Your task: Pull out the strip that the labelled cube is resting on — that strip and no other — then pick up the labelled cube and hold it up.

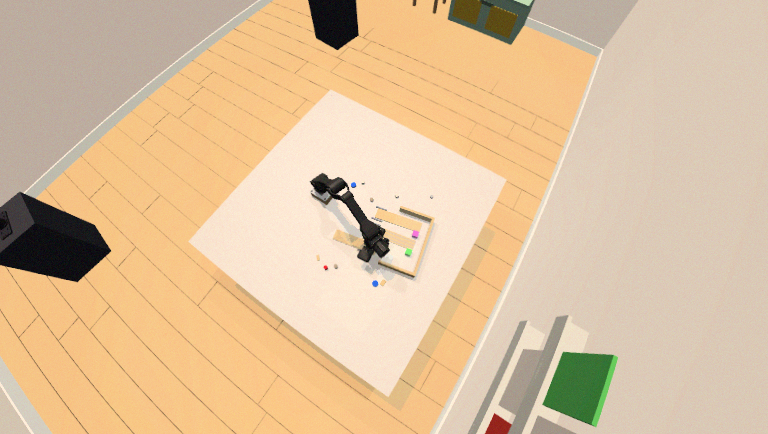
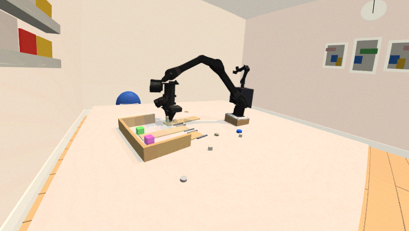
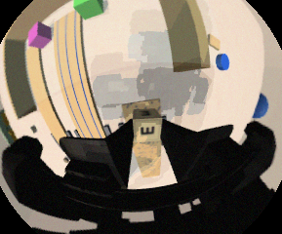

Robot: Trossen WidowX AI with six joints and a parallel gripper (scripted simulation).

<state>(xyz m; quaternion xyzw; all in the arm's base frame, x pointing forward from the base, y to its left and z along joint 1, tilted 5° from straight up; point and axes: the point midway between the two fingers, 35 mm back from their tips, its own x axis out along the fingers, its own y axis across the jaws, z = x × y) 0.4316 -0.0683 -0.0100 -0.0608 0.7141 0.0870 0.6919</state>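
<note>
The labelled cube (image 3: pixel 147 131) is pale beige with a dark letter E. My gripper (image 3: pixel 144 121) (image 2: pixel 171 120) is shut on it, one black finger on each side. The cube is low over the end of a wooden strip (image 1: pixel 341 237) (image 2: pixel 190 119) (image 3: pixel 149 163); whether it still touches the strip cannot be told. That strip lies outside the walled frame's row of strips, reaching toward the arm's base. In the top view the arm hides the cube and fingertips. Two other strips lie partly inside the frame, one (image 1: pixel 403 238) (image 2: pixel 169 132) in the middle and one (image 1: pixel 396 218) (image 3: pixel 43 104) at the side.
The three-sided wooden frame (image 1: pixel 424 248) (image 2: pixel 167 151) (image 3: pixel 186 44) has low walls. A magenta cube (image 1: pixel 415 234) (image 2: pixel 149 139) (image 3: pixel 39 35) and a green cube (image 1: pixel 408 252) (image 2: pixel 139 130) (image 3: pixel 89 7) stand inside. Blue discs (image 1: pixel 374 283) (image 2: pixel 239 131) (image 3: pixel 222 61) and small pieces lie around.
</note>
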